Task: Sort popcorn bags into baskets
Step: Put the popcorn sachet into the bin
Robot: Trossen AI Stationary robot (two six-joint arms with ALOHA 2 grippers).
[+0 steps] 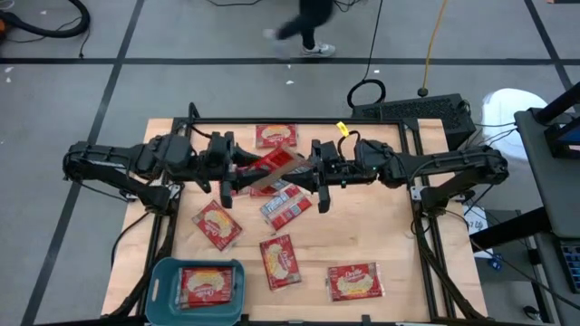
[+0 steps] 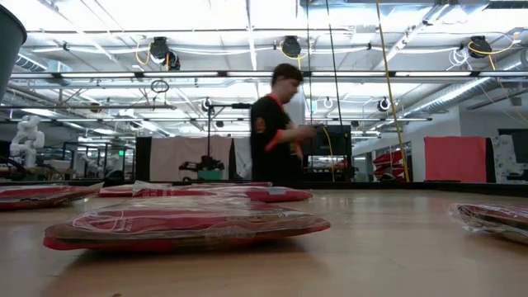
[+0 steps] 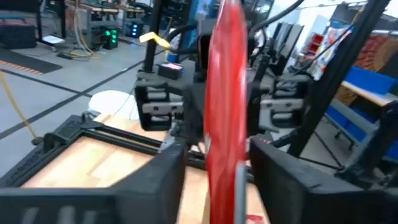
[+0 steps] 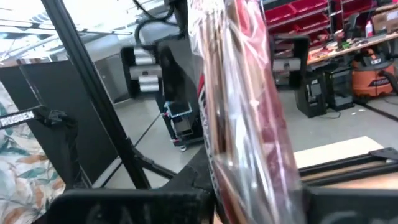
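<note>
Where both arms meet — popcorn bag (image 1: 270,169) mid-air, right end effector (image 1: 306,172) clamped on it, left end effector (image 1: 234,174) parted.

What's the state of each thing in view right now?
Held bag: in the air, between both hands.
Left hand: open around it.
Right hand: shut on it.
Basket: holds one bag.
Loose bags: lying flat on the table.
</note>
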